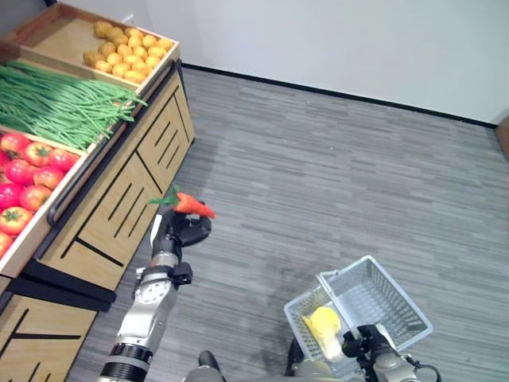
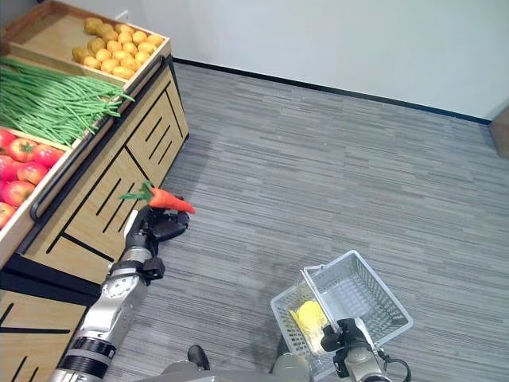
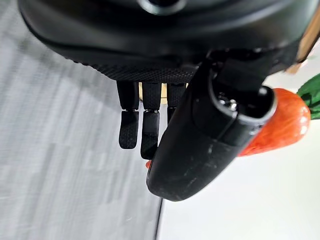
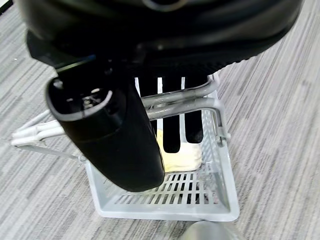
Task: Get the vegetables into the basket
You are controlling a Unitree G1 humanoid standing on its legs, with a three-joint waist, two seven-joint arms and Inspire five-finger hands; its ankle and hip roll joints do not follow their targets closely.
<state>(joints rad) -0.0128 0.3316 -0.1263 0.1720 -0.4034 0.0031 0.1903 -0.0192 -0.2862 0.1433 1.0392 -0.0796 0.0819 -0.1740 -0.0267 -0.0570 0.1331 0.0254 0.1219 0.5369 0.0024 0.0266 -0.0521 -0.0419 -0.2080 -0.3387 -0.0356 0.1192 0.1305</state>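
Carrot (image 1: 191,204), orange with a green leafy top, lies level in the left hand (image 1: 181,229), pinched between thumb and curled fingers, held off the floor just beside the front edge of the wooden produce stand (image 1: 119,199). Between that hand and the basket (image 1: 382,306) lies a wide stretch of grey plank floor (image 1: 334,159), running back to a white wall with a dark skirting strip. Right hand (image 4: 125,125) has its fingers curled round the basket's wire handle; the light mesh basket hangs low at the robot's right, a yellow item (image 1: 322,325) inside. Stand bins hold tomatoes (image 1: 24,171), green beans (image 1: 56,103) and potatoes (image 1: 127,52).
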